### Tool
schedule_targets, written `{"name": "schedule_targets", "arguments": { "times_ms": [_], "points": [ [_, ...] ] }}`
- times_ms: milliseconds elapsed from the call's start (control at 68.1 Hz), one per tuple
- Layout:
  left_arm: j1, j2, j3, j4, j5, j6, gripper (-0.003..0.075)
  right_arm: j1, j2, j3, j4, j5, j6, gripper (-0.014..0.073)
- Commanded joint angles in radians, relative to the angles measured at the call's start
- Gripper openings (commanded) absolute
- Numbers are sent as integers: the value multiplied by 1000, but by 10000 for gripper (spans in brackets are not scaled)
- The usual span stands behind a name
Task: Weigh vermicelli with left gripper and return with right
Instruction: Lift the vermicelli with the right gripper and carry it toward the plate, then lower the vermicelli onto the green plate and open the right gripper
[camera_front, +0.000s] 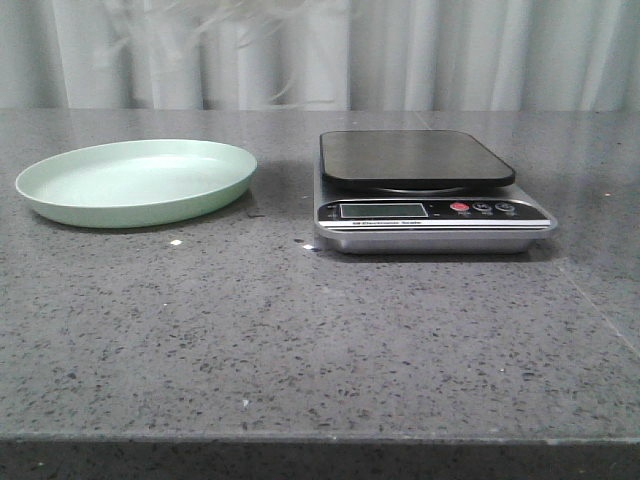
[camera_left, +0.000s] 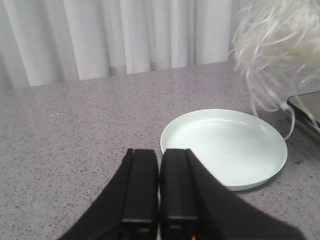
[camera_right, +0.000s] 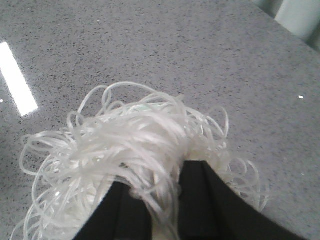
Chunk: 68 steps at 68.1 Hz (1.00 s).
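While the front view shows no arm, it lays out the grey speckled table (camera_front: 300, 330) plainly: a pale green plate (camera_front: 135, 182) sits bare on the left, and a scale (camera_front: 430, 190) with a dark platform stands to its right, apart from the plate, nothing on the platform. At the top edge, faint blurred whitish strands (camera_front: 240, 20) hang in front of the curtain (camera_front: 500, 50), above the gap between plate and scale; these look like the vermicelli, held high off the table.

From the left wrist view, the left gripper (camera_left: 159, 200) has its two black fingers pressed together with nothing between them, poised above the table just short of the plate (camera_left: 225, 150). The plate is bare. Up beyond it, the vermicelli (camera_left: 272, 40) hangs in the air as a fluffy white tangle, loose strands trailing down toward the corner of the scale (camera_left: 306, 107).

From the right wrist view, the right gripper (camera_right: 162, 200) pinches the vermicelli (camera_right: 130, 160): strands run down between the two black fingers and the tangle billows out ahead of them, loops spreading to both sides. Below it lie table (camera_right: 200, 60) and a bit of the pale green plate, with a bright reflection (camera_right: 17, 77) to one side.
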Motion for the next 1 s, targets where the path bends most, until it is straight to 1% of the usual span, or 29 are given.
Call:
{"name": "schedule_targets", "arguments": {
  "times_ms": [0, 103, 294, 455, 690, 734, 792, 836, 881, 895, 983],
  "points": [
    [2, 6, -25, -2, -81, -7, 136, 40, 12, -35, 30, -133, -3, 152],
    [2, 6, -25, -2, -81, -7, 136, 78, 83, -35, 31, -184, -3, 152],
    [2, 6, -25, -2, -81, -7, 136, 105, 183, -35, 42, -246, -3, 152],
    [2, 6, -25, -2, -81, -7, 136, 105, 229, -35, 60, -251, -3, 152],
    [2, 6, -25, -2, -81, -7, 136, 105, 240, -35, 60, -240, -3, 155],
    [2, 6, -25, -2, -81, -7, 136, 105, 240, -35, 60, -235, -3, 171],
    [2, 6, -25, -2, -81, -7, 136, 105, 240, -38, 60, -230, -3, 216],
    [2, 6, -25, -2, -81, -7, 136, 105, 240, -42, 60, -229, -3, 277],
    [2, 6, -25, -2, -81, -7, 136, 105, 239, -42, 60, -229, -3, 318],
    [2, 6, -25, -2, -81, -7, 136, 105, 237, -42, 60, -229, -3, 349],
    [2, 6, -25, -2, -81, -7, 136, 103, 233, -42, 60, -221, -3, 421]
  ]
}}
